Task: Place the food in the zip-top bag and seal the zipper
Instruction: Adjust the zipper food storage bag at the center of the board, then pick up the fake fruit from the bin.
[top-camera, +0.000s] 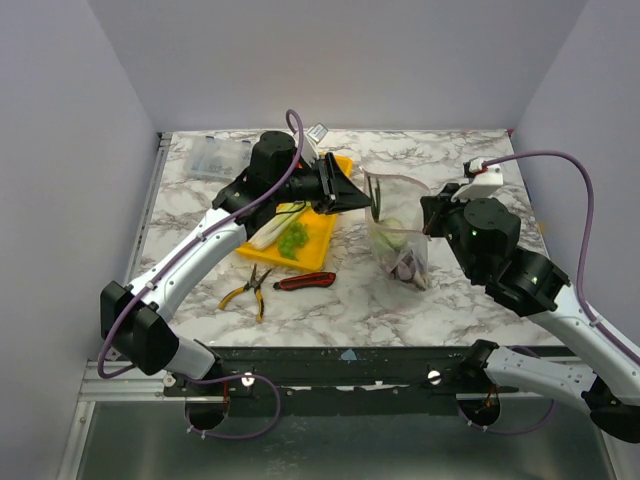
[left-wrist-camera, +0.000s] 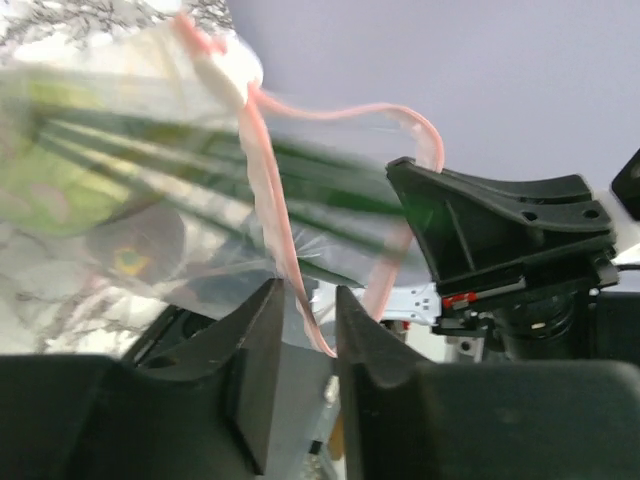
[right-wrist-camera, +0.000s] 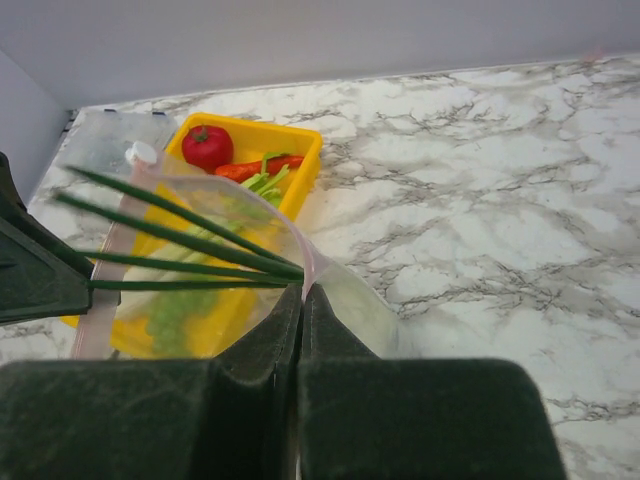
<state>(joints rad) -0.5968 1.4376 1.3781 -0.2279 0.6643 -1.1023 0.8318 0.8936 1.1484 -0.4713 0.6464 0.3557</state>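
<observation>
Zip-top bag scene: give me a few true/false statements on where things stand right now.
1. The right gripper is pinched shut on the rim of the zip-top bag. True.
2. The tomato is inside the bag. False: it sits in the yellow tray.
3. The pliers and the utility knife lie on the table, outside the tray. True.
4. The zipper is sealed. False: the mouth gapes and the leek leaves pass through it.
5. The left gripper is clamped fully shut. False: a gap shows between its fingers, with the pink strip running through it.
</observation>
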